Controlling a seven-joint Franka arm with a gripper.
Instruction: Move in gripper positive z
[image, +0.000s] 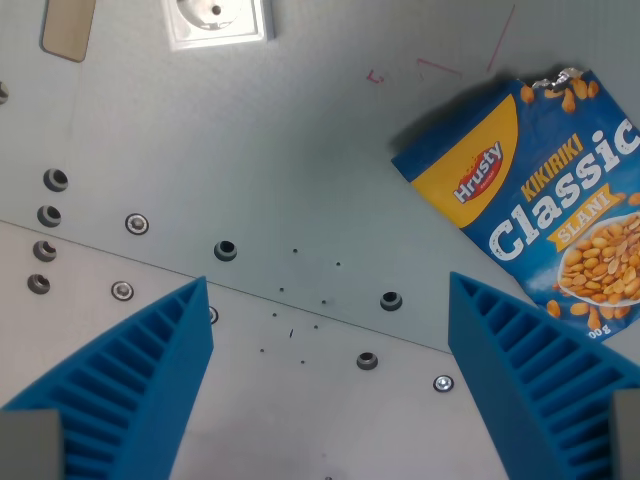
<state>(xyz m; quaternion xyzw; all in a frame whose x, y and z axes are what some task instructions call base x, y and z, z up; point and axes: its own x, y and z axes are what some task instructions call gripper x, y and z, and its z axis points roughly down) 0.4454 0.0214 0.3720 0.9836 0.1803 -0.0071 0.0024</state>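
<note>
My gripper (328, 292) is open and empty, its two blue ribbed fingers (150, 370) rising from the bottom corners of the wrist view. Between and below them lies bare grey metal table (280, 150) with bolt holes. A blue and yellow peanut bag (540, 200) marked "Kikiriki Classic" lies flat at the wrist view's right, just beyond the right finger (520, 360) and apart from it.
A white wall socket (217, 20) sits at the top centre. A beige flat piece (68, 25) lies at the top left. Several bolts and holes (226, 249) dot the table along a plate seam. Faint red marks (420, 68) show near the bag.
</note>
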